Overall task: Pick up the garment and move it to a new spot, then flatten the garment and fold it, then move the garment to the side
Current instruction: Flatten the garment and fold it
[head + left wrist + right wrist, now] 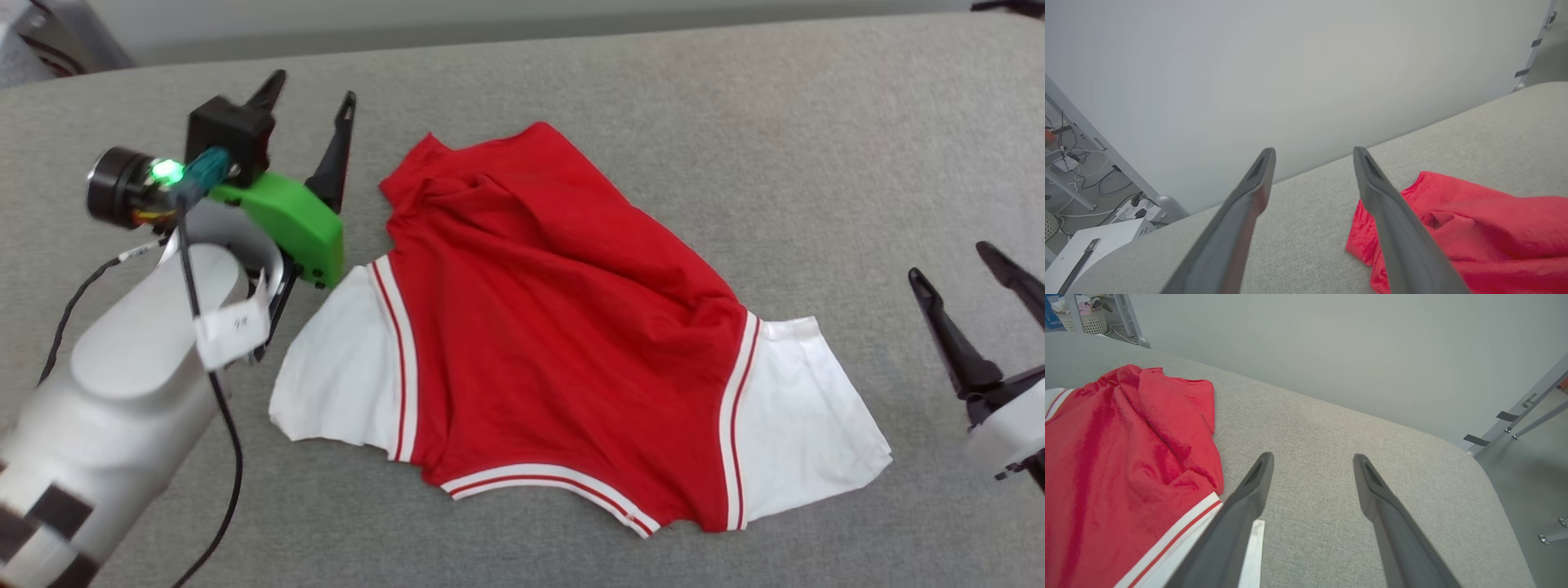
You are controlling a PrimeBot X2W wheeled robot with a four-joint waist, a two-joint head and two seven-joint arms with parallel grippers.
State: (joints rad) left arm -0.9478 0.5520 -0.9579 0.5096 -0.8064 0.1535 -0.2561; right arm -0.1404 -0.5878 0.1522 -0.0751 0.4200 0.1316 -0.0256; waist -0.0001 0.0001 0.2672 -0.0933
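Jaws of left gripper (314, 86) are seen spread apart with nothing between them, fingers pointed away from the robot above the grey fabric-covered table (775, 122). In left wrist view the same gripper (1313, 150) is shown over bare fabric, and one finger crosses the red edge of the garment (1474, 228) in the picture. There is no contact there. Jaws of right gripper (949, 261) are likewise held apart and empty at the right edge of head view. In right wrist view a white sleeve corner is seen just beside one finger (1237, 522).

Garment (555, 327) is laid on the table between the two grippers. Red body is wrinkled and bunched toward the far end, and white sleeves are spread to both sides. Red-white striped trim is seen at the sleeve seams and along the near curved edge. Left sleeve is placed just beside the green housing (294, 220) of the left wrist. A black cable (229, 441) is run along the pale left forearm.
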